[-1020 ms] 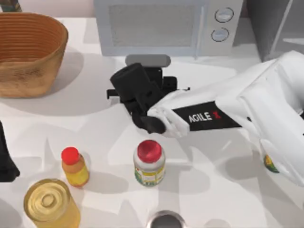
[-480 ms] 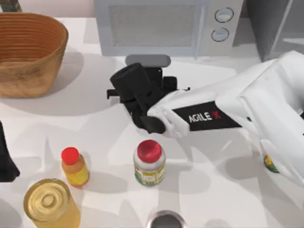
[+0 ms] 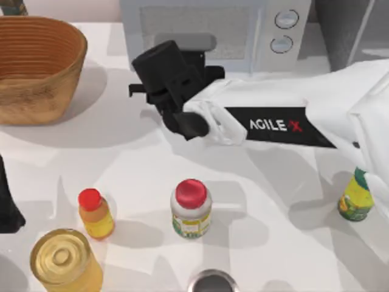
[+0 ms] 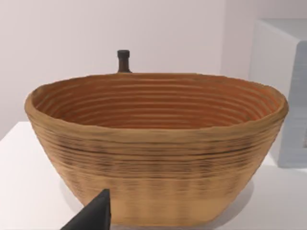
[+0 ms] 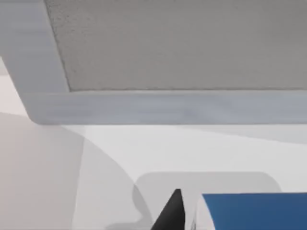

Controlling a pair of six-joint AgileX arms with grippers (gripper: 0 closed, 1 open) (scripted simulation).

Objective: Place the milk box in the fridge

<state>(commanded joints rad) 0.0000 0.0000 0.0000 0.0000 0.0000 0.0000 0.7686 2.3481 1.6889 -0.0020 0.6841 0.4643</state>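
The right gripper [image 3: 182, 76] sits in front of the white microwave [image 3: 213, 33], at the far side of the table [image 3: 273, 182] in the top view, with the right arm reaching in from the right. In the right wrist view the blue top of the milk box [image 5: 254, 211] lies immediately beside a dark fingertip [image 5: 170, 213], so the carton appears to be grasped and lifted; full closure of the fingers on it cannot be confirmed, since the wrist hides the carton from above. The step in hand is judged to be the carry: pickup is done, placement is not. The fridge [image 3: 352, 30] stands at the far right corner, just beside the microwave. The next move calls for a reach forward and up toward the microwave, holding the carton upright and clear of the microwave's lower edge. Open room lies across the middle of the table. The red-capped white jar [image 3: 191, 208], the small orange bottle [image 3: 95, 213] and the yellow jar [image 3: 64, 261] stand nearer the front, well apart from that path. The green-and-yellow bottle [image 3: 356, 196] stands under the arm on the right and could be clipped. The left gripper [image 4: 91, 218] is parked facing the wicker basket [image 3: 36, 67]; its fingers cannot be judged.
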